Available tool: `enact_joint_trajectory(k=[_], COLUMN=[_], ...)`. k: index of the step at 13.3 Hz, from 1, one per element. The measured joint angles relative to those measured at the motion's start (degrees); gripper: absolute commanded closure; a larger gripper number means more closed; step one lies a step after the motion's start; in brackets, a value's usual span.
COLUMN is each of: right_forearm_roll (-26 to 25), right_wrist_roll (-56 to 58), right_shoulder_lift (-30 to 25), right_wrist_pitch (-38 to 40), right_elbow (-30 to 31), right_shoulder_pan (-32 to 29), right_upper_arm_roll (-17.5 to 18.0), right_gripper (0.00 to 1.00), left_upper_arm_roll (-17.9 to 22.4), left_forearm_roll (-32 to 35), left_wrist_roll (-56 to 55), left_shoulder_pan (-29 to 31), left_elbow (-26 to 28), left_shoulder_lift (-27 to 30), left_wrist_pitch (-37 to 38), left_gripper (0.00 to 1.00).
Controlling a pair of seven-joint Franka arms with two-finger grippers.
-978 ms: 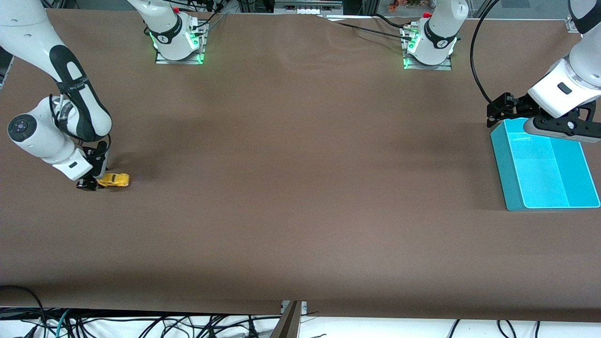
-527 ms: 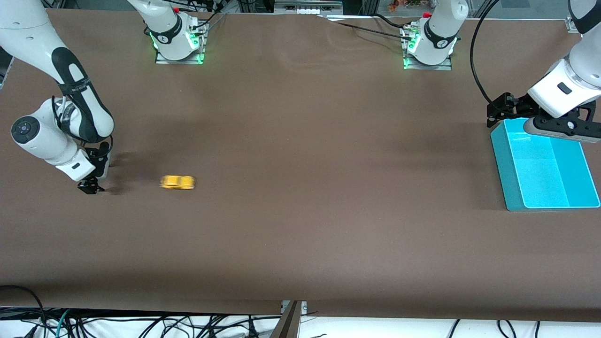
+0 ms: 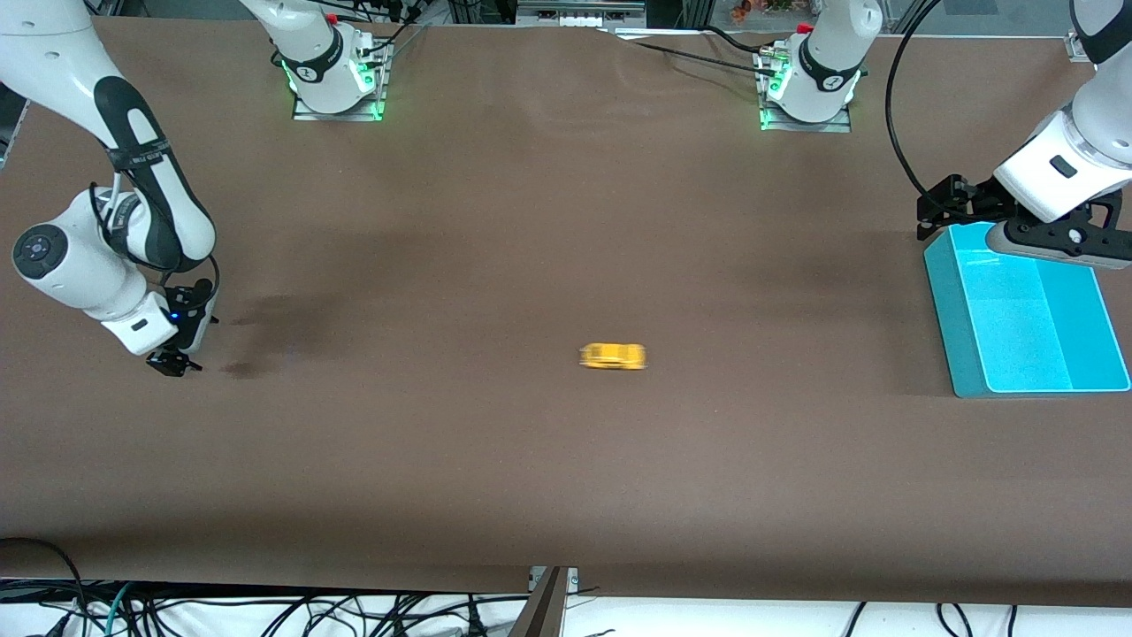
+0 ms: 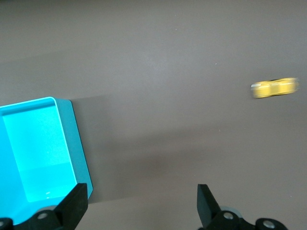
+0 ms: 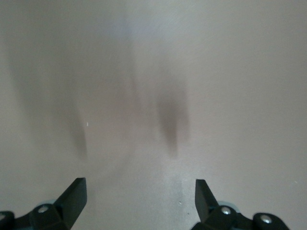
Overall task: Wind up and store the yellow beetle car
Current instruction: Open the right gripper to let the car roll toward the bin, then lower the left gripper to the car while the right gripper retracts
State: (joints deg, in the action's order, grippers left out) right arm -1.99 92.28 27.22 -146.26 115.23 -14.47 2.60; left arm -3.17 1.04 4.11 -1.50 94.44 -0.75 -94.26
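Yellow beetle car (image 3: pixel 612 356) sits on the brown table (image 3: pixel 531 478) near mid-table, motion-blurred, so judged rolling, with no gripper touching it. It lies between the 2 arms, well apart from the teal bin (image 3: pixel 944 311) at the left arm's end.

Right gripper (image 3: pixel 170 363): low over the table at the right arm's end, jaws apart, empty.

Left gripper (image 4: pixel 141 203): over the bin's edge, jaws apart, empty; arm waits.

Risks (judged):
1. Car strikes bin wall or veers off course, stops askew.
2. Pick tried w/ car moving: fingers miss or knock it.
3. Small rounded body slips from pinch.
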Motion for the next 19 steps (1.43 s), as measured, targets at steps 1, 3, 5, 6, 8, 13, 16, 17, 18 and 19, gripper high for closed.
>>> enact_joint_trajectory(k=[1, 3, 5, 6, 8, 13, 16, 17, 18, 19], right_forearm_roll=[0.0, 0.0, 0.1, 0.1, 0.1, 0.1, 0.1, 0.1, 0.1, 0.1], right_wrist_roll=[-4.2, -13.1, -22.2, -27.4, -40.0, -69.0, -83.2, -85.5, -86.1, -86.1], right_shoulder_lift=[-0.6, -1.5, -1.9, -1.9, -2.0, -2.1, -2.3, -2.7, -3.2, -3.8], right_wrist_pitch=[2.7, 6.8, 9.8, 11.9, 17.9, 29.6, 39.0, 43.0, 46.9, 50.3], right_elbow=[-1.5, -4.2, -6.6, -7.8, -10.8, -17.3, -22.6, -25.4, -28.4, -31.3], right_shoulder_pan=[0.0, 0.0, 0.1, 0.3, 1.6, 7.1, 9.2, 9.5, 9.7, 9.6], right_upper_arm_roll=[0.7, 2.3, 3.6, 3.9, 4.2, 4.4, 5.3, 5.9, 6.2, 6.3], right_gripper=[0.0, 0.0, 0.0, 0.0, 0.0, 0.0, 0.0, 0.0, 0.0, 0.0], left_upper_arm_roll=[0.0, 0.0, 0.0, 0.0, 0.0, 0.0, 0.0, 0.0, 0.0, 0.1], left_forearm_roll=[0.0, 0.0, 0.0, 0.0, 0.0, 0.0, 0.0, -0.2, -0.7, -1.3], left_wrist_roll=[0.0, 0.0, 0.0, 0.0, 0.0, 0.0, 1.4, 3.4, 6.2, 9.9], left_shoulder_pan=[0.0, 0.0, 0.0, 0.0, 0.1, 0.2, 0.2, 0.3, 0.9, 2.1], left_elbow=[0.0, 0.0, 0.0, 0.0, 0.0, 0.0, 0.0, 0.0, 0.0, 0.0], left_shoulder_lift=[0.0, 0.0, 0.0, -0.1, -0.7, -1.7, -2.2, -2.3, -2.5, -2.9], left_wrist_pitch=[0.0, 0.0, 0.0, 0.0, 0.0, 0.1, 1.1, 1.2, 1.2, 1.3], left_gripper=[0.0, 0.0, 0.0, 0.0, 0.0, 0.0, 0.0, 0.0, 0.0, 0.0])
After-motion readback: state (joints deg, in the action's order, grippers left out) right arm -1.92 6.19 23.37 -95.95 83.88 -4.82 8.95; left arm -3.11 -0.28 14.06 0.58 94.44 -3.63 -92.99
